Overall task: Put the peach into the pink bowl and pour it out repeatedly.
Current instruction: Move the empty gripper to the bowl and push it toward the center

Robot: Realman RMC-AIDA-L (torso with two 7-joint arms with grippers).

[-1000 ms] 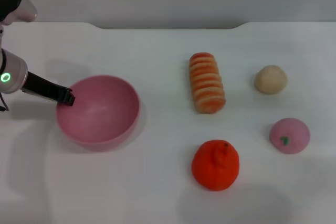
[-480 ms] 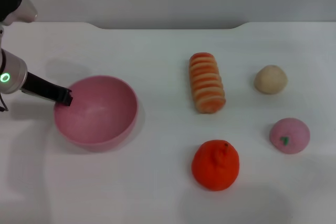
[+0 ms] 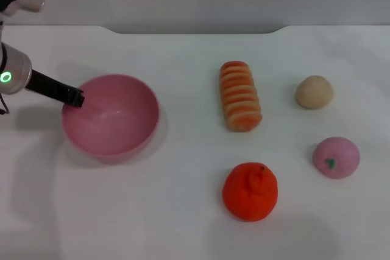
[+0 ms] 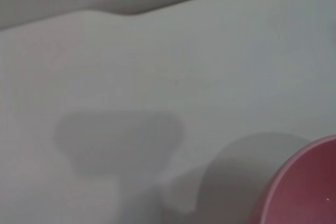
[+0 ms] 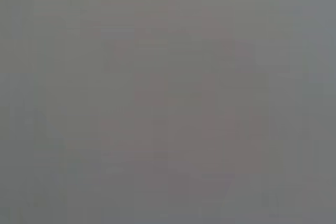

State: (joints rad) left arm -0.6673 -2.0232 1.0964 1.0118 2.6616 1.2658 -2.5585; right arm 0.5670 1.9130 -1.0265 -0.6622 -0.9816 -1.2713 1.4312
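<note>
Head view: nearest on the white table [image 3: 183, 223] sits the bumpy orange fruit [image 3: 250, 191], right of centre. Just beyond it and further right lies the peach [image 3: 336, 157], resting on the table with its small green leaf mark facing the camera, well apart from the bowl. The bowl [image 3: 111, 117] hangs upright just above the left side of the table, nothing inside it. Past the orange fruit, near the middle, lies a striped orange-and-cream roll [image 3: 240, 95], its long axis running away from the camera. The beige ball [image 3: 314, 92] sits to the right of the roll, beyond the peach.

The left gripper [image 3: 74, 97] reaches in from the left edge, its dark tip at the bowl's left rim, at the height of the lip. The tip appears closed on the rim, pinching the bowl's wall. A green light glows on the silver wrist section behind it.

In the left wrist view only a curved slice of the bowl [image 4: 302, 187] shows at one corner, with its shadow on the table [image 4: 173, 72] beside it.

The right wrist view is a blank grey blur, and the right gripper cannot be made out anywhere.
</note>
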